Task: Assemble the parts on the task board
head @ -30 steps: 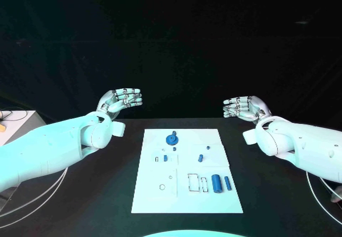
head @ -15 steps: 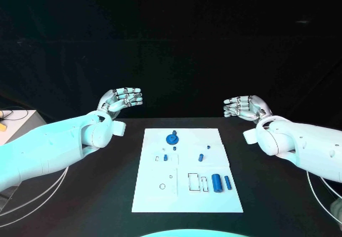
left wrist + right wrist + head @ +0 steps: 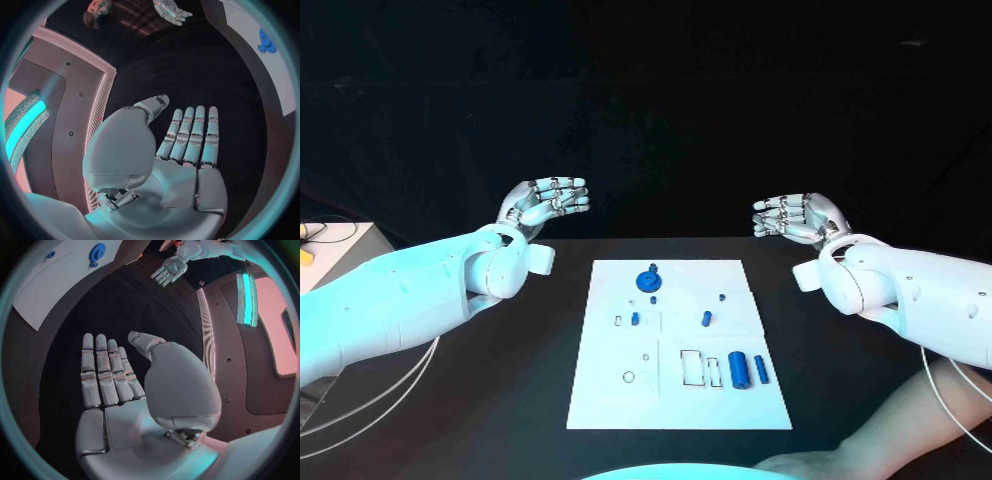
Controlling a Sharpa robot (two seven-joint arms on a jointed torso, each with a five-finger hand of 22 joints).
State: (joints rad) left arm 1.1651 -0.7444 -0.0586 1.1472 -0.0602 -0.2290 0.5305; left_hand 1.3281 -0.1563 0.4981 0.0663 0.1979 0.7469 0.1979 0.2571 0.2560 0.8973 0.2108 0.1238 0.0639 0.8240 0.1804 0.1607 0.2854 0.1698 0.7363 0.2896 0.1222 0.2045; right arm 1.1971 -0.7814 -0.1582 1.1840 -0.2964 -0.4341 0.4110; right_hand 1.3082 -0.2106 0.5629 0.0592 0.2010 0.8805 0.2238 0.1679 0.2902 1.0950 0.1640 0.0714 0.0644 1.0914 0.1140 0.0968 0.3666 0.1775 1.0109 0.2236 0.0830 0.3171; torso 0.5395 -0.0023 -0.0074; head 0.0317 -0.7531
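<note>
- I see the black table running across my head view, with the white task board lying flat in the middle of it.
- My left arm comes in from the left edge and my right arm from the right; both stand off to the sides of the board.
- My left hand is raised past the board's far left corner, fingers apart, holding nothing; the left wrist view shows its fingers stretched out flat and side by side.
- My right hand hangs past the far right corner, likewise released with nothing in it; its fingers lie straight in the right wrist view.
- A person's bare forearm reaches in at the near right corner of the table, touching none of the parts.
- On the board, the round blue part sits near the far edge.
- The two blue cylinders lie side by side near the right edge, beside outlined slots.
- Smaller blue pieces are scattered across the board's middle, apart from one another.
- I can read no writing or labels anywhere on the board; the printed outlines are plain to see.
</note>
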